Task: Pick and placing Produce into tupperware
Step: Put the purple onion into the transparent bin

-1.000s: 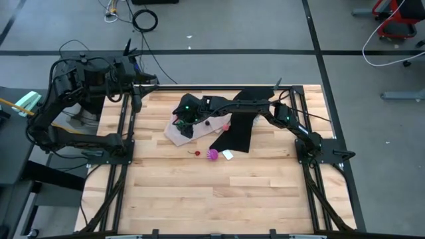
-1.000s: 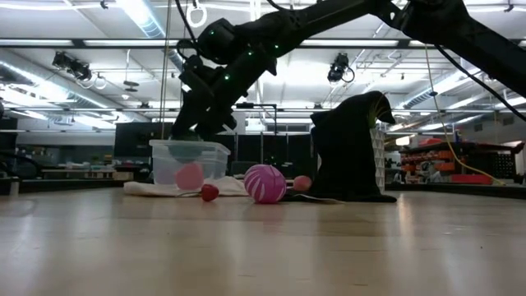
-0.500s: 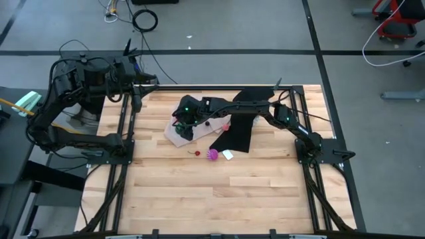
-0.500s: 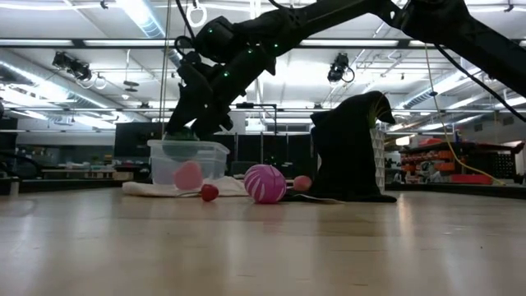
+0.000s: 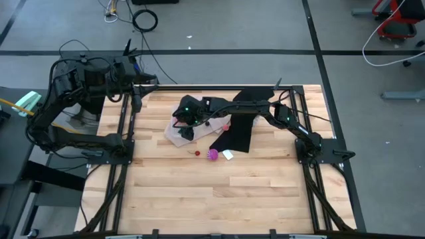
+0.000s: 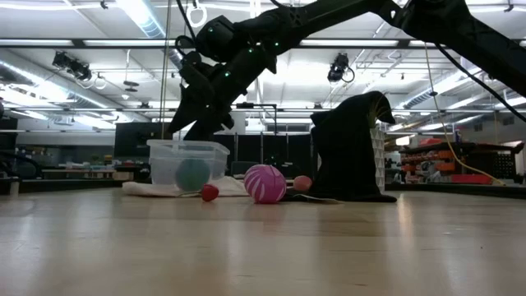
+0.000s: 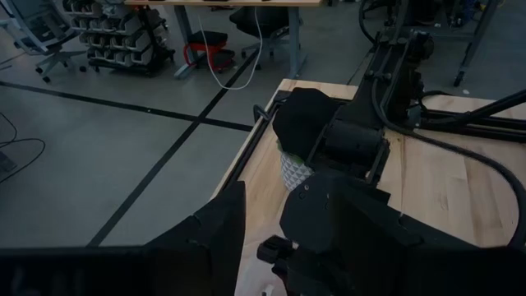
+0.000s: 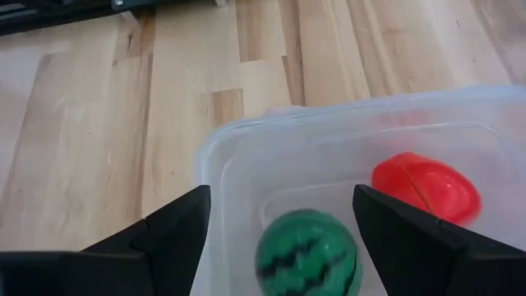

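Note:
The clear tupperware (image 8: 246, 131) stands on a pale cloth at the table's far middle (image 5: 176, 127). In it lie the green striped fruit (image 8: 308, 253) and the red ball-like fruit (image 8: 426, 187). The green one shows through the tupperware's wall in the low view (image 6: 193, 174). My right gripper (image 8: 281, 197) hangs open just above the tupperware's rim (image 6: 196, 125) and holds nothing. The magenta fruit (image 6: 265, 182) and a tiny dark red one (image 6: 209, 192) lie on the table beside the tupperware. My left gripper (image 5: 133, 85) waits folded back at the far left corner.
A black cloth (image 5: 236, 133) is heaped right of the tupperware, standing tall in the low view (image 6: 349, 148). A small pinkish-red piece (image 6: 302, 182) lies at its foot. A small white scrap (image 5: 228, 155) lies near the magenta fruit. Bare wood spreads over the table's near half.
My right gripper has let go of the green striped fruit over the tupperware. The fruit has dropped from the rim to the tupperware's floor, where it now sits in front of the red one in the low view.

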